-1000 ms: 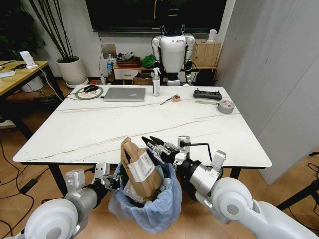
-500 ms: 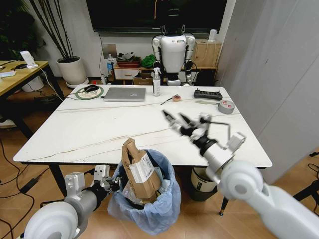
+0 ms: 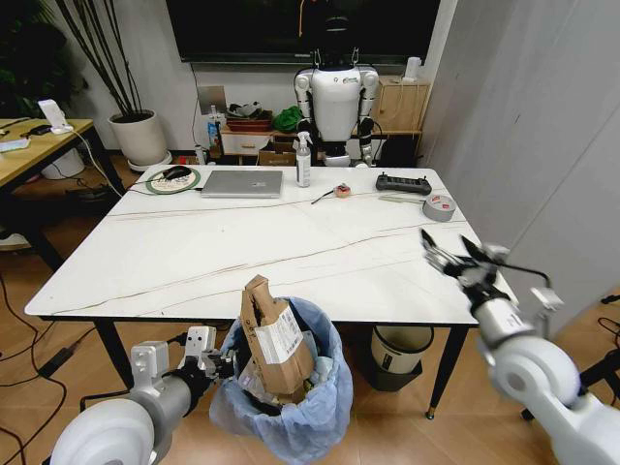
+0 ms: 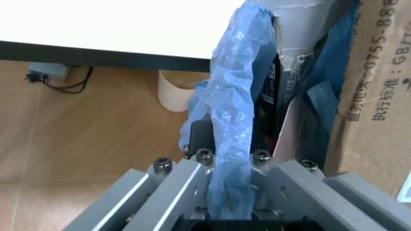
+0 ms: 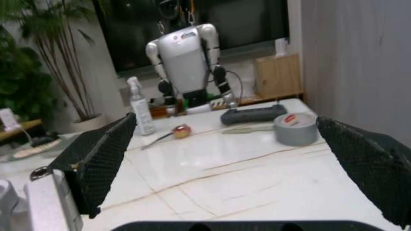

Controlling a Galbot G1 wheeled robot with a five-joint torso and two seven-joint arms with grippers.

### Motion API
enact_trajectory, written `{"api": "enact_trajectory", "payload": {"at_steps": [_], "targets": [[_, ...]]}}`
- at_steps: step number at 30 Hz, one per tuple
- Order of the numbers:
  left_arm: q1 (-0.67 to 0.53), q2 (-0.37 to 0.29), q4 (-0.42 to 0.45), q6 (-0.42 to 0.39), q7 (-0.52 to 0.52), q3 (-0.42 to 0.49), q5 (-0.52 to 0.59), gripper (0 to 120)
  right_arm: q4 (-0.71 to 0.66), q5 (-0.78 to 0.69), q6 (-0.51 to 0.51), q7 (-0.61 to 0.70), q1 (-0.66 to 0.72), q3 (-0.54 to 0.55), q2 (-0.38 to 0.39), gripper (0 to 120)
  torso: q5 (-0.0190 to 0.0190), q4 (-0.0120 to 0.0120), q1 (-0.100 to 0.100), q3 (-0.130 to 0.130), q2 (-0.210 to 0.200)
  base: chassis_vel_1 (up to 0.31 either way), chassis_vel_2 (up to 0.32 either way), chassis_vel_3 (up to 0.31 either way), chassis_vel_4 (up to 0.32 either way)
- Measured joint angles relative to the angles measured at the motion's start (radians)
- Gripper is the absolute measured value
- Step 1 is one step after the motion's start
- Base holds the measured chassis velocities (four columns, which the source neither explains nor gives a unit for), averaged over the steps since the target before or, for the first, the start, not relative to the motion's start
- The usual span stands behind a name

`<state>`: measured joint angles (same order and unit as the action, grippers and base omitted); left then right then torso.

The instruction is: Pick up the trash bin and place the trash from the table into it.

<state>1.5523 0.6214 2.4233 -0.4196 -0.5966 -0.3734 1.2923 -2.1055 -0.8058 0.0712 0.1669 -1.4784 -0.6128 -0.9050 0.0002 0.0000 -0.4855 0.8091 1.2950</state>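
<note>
Bin [image 3: 283, 387] hung below the near edge of the table [image 3: 194, 257], its blue-bag rim clamped in the left gripper [image 3: 215, 360], jaws closed on the plastic. Box [image 3: 274, 339] stood upright inside the bin, projecting above the rim. Right gripper [image 3: 457, 254] was over the table's right edge, jaws spread wide and empty, short of the tape [image 3: 439, 206].

Wooden floor [image 3: 68, 339] underfoot, grey wall [image 3: 542, 126] at 3 o'clock. At 12 o'clock, 1 dark screen [image 3: 252, 29] over a cluttered shelf [image 3: 252, 136]; potted plant [image 3: 136, 126] at 10 o'clock.
</note>
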Motion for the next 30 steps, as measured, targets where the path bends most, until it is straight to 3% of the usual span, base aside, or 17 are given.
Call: {"api": "enact_trajectory", "payload": {"at_steps": [7, 15, 21, 30], "targets": [[-0.003, 0.020, -0.007, 0.005, 0.024, 0.027, -0.045, 0, -0.037, 0.204, 0.082, -0.146, -0.254, -0.195, -0.138, 100, 0.0000, 0.0000, 0.000, 0.000, 0.000, 0.000, 0.000, 0.000, 0.000], [0.001, 0.035, -0.012, 0.012, 0.051, 0.044, -0.089, 0, -0.077, 0.277, 0.175, -0.255, -0.436, -0.316, -0.323, 100, 0.0000, -0.0002, 0.000, 0.000, 0.000, 0.000, 0.000, 0.000, 0.000], [0.025, 0.039, -0.012, 0.024, 0.062, 0.046, -0.121, 0, -0.085, 0.302, 0.211, -0.286, -0.491, -0.330, -0.381, 100, -0.0002, -0.0001, 0.000, 0.000, 0.000, 0.000, 0.000, 0.000, 0.000], [0.044, 0.054, -0.033, 0.037, 0.078, 0.047, -0.176, 0, -0.081, 0.305, 0.214, -0.285, -0.492, -0.328, -0.384, 100, -0.0002, 0.0000, 0.000, 0.000, 0.000, 0.000, 0.000, 0.000, 0.000]]}}
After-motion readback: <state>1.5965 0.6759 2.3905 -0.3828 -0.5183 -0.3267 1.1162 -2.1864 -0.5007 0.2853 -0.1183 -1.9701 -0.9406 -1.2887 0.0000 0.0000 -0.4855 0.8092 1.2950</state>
